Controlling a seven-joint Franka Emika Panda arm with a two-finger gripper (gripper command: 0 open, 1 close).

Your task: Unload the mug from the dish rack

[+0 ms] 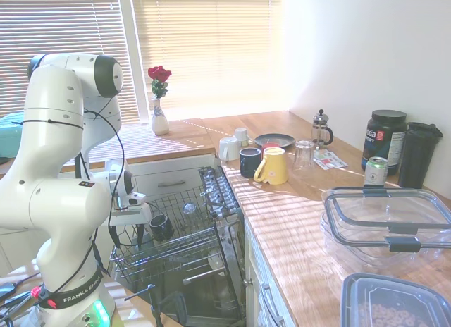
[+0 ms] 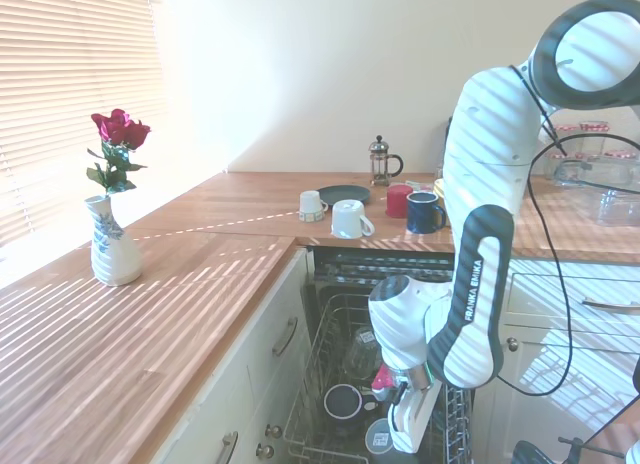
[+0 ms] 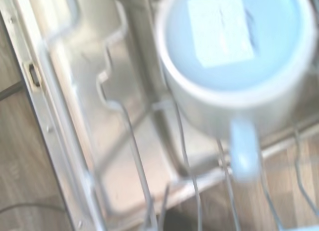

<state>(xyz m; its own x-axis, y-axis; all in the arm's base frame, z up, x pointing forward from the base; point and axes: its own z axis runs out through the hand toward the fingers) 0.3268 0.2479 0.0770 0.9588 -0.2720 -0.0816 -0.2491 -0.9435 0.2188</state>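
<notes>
From the first exterior view, the gripper (image 1: 138,227) hung low inside the dish rack (image 1: 211,232), and the mug (image 1: 161,227) sat upside down just beside it, on the side toward the dishwasher's back. Its dark fingers pointed down, fully apart, and nothing was between them; whether one already touched the mug I could not tell. To do this step well, I judged the fingers should straddle the mug's handle, one on each side, and close before any lift. Beyond the mug, a clear glass (image 1: 189,208) stood among the tines.

From the second exterior view, the mug (image 2: 343,400) lay just beside the gripper (image 2: 405,409), on the side toward the cabinet fronts, its round base facing up. A clear glass (image 2: 361,356) stood behind it and a pale cup (image 2: 378,436) sat near the hand, so sideways room was tight. Straight up looked open, with only the counter edge (image 2: 290,246) well above; a vertical lift seemed the safer path past the wires.

In the wrist view, blurred, a pale round cup (image 3: 234,66) filled the frame over rack wires (image 3: 134,156); the black mug did not show there.
</notes>
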